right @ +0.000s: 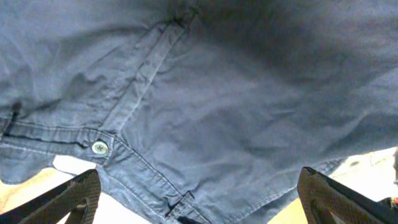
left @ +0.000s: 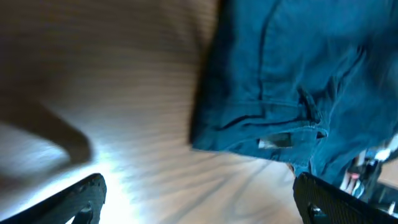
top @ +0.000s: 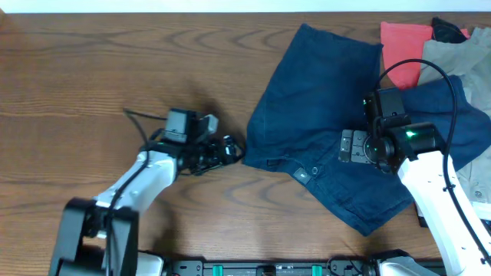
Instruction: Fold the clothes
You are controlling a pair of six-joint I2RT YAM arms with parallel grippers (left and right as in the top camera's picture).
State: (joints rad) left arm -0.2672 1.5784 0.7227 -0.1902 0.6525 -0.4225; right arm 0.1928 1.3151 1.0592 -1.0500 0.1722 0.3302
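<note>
navy shorts (top: 314,100) are laid open on the worktop (top: 115,69), centre-right, waistband (top: 276,163) nearest. the left pincer (top: 232,151) is held spread just beside the waistband's left corner, the right pincer (top: 351,146) spread low over the cloth by the button (right: 99,147), presumably so two points can be taken. a khaki-grey garment (top: 472,54) and coral-red cloth (top: 403,42) are crowded against the far-right leg.

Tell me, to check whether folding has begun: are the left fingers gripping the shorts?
No, the left fingers stand wide apart over the table, with the shorts lying ahead of them.
</note>
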